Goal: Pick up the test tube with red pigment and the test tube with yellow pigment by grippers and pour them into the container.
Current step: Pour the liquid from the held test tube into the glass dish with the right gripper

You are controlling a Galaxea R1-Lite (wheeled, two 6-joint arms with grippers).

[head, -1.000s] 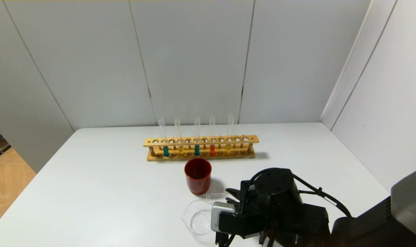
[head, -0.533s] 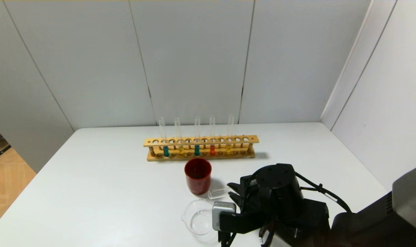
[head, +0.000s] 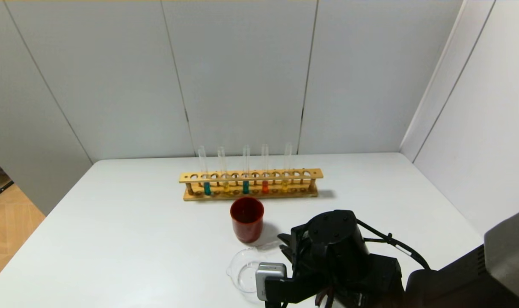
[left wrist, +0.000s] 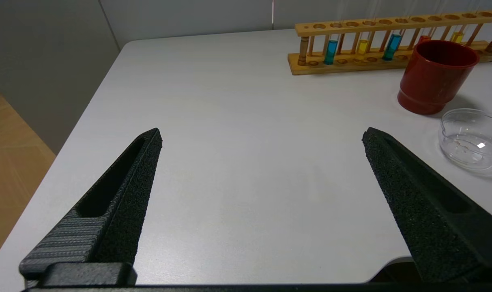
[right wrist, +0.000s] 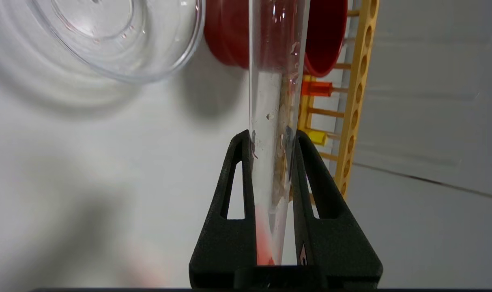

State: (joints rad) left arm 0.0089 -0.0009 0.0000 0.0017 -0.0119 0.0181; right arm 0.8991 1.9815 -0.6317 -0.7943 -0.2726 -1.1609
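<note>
While the table carries a rack and red cup, the right gripper clamps a nearly empty tube beside the glass dish; the left gripper gapes, empty.

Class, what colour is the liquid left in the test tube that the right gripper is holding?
Red-orange, a small remnant in the test tube; best seen in the right wrist view.

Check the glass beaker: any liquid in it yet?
Practically empty. The glass beaker shows a clear bottom with only faint reddish specks; no pooled liquid.
</note>
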